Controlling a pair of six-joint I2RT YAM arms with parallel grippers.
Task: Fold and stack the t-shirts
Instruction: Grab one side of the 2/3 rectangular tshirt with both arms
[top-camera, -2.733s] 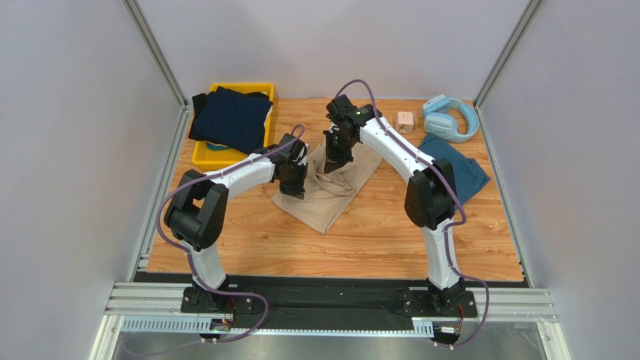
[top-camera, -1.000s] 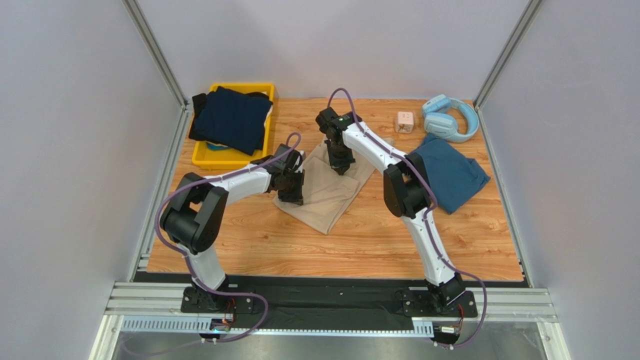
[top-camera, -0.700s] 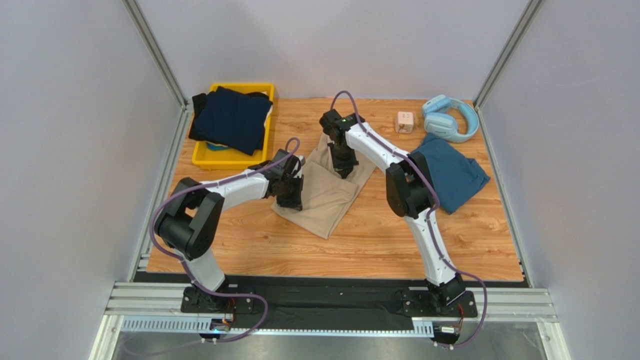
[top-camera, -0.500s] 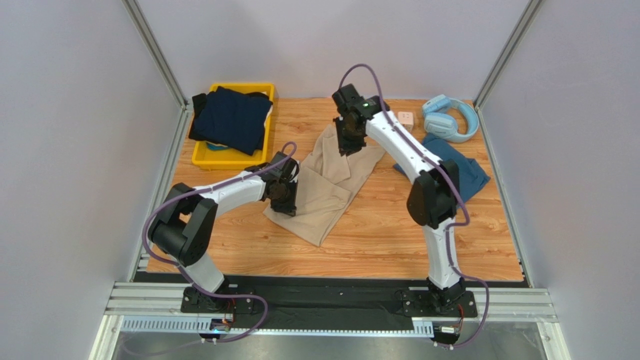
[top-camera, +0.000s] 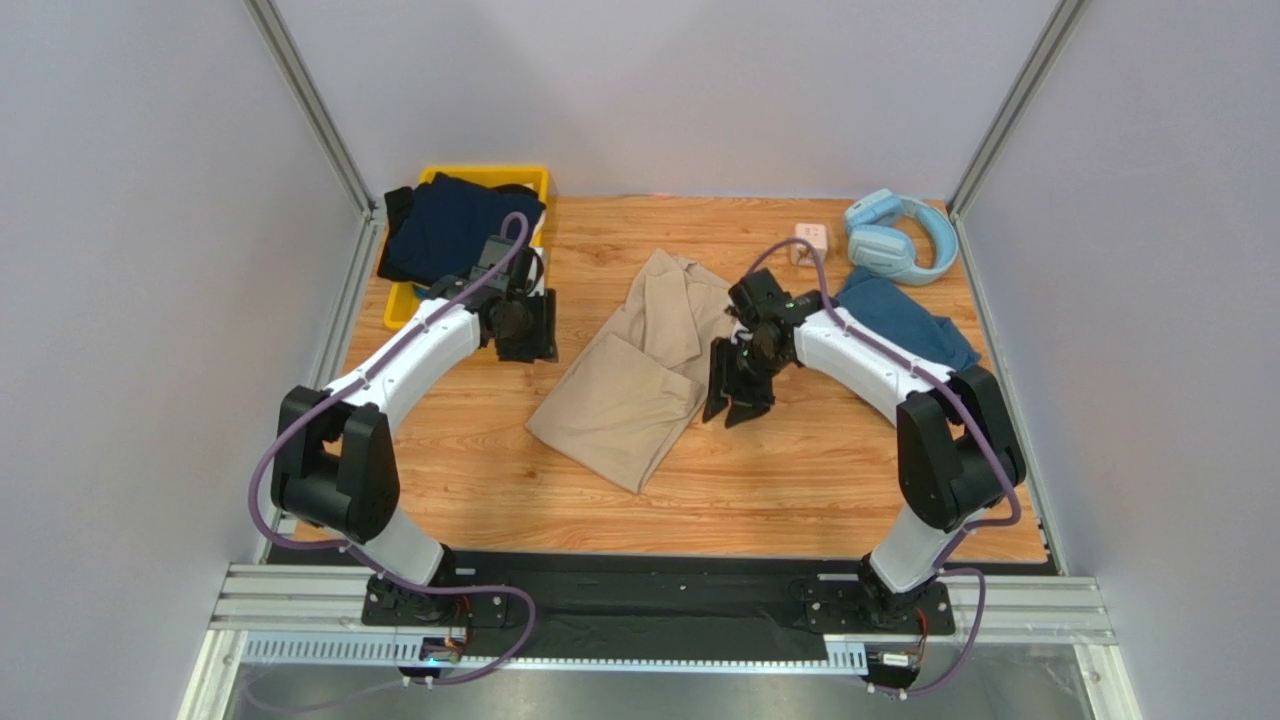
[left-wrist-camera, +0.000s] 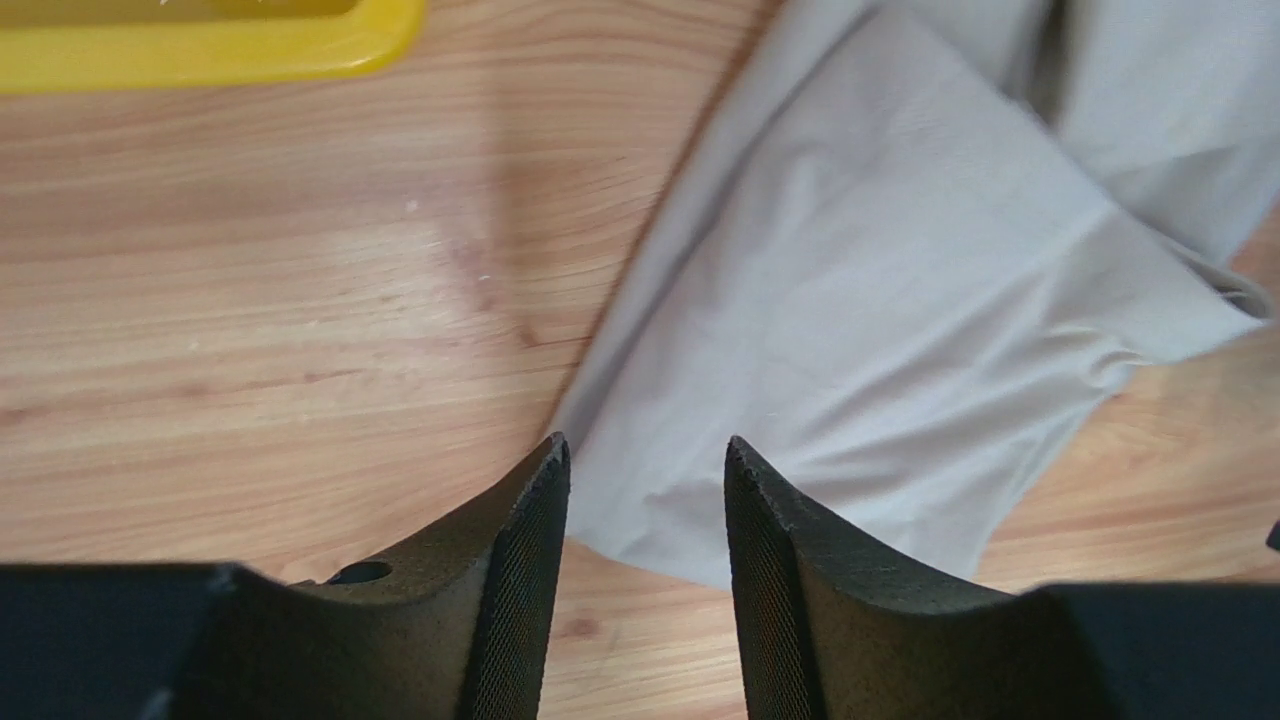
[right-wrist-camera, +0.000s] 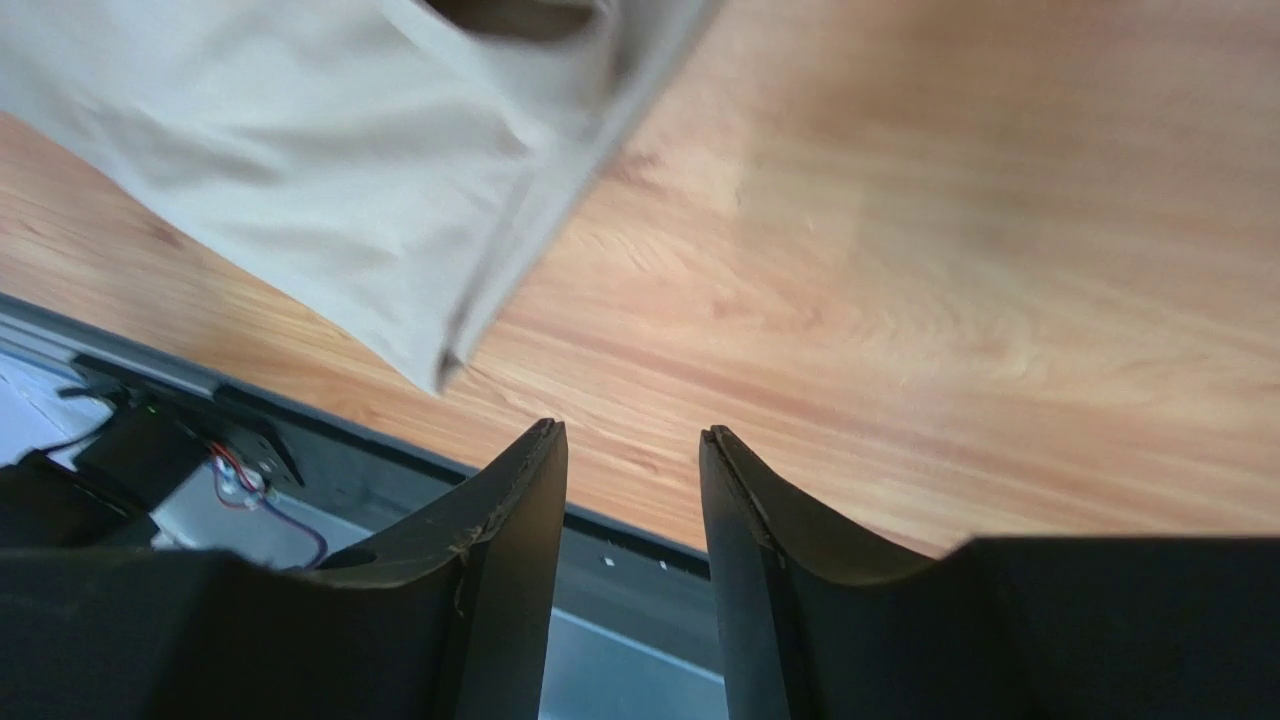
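The beige t-shirt lies folded lengthwise in the middle of the table, with nothing holding it. My left gripper hovers open to its left, near the yellow bin; in the left wrist view the open fingers frame the beige t-shirt's lower edge. My right gripper stands open just right of the shirt, and the right wrist view shows the beige cloth beyond the empty fingers. The navy t-shirt rests on the bin. The teal t-shirt lies at the right, partly behind the right arm.
The yellow bin sits at the back left, its corner also in the left wrist view. Light-blue headphones and a small pale cube are at the back right. The table's near edge and black rail show below the right gripper.
Both grippers opened and let go of the beige t-shirt. The left drew back toward the bin, the right swung down to the shirt's right side. The shirt now lies flat.
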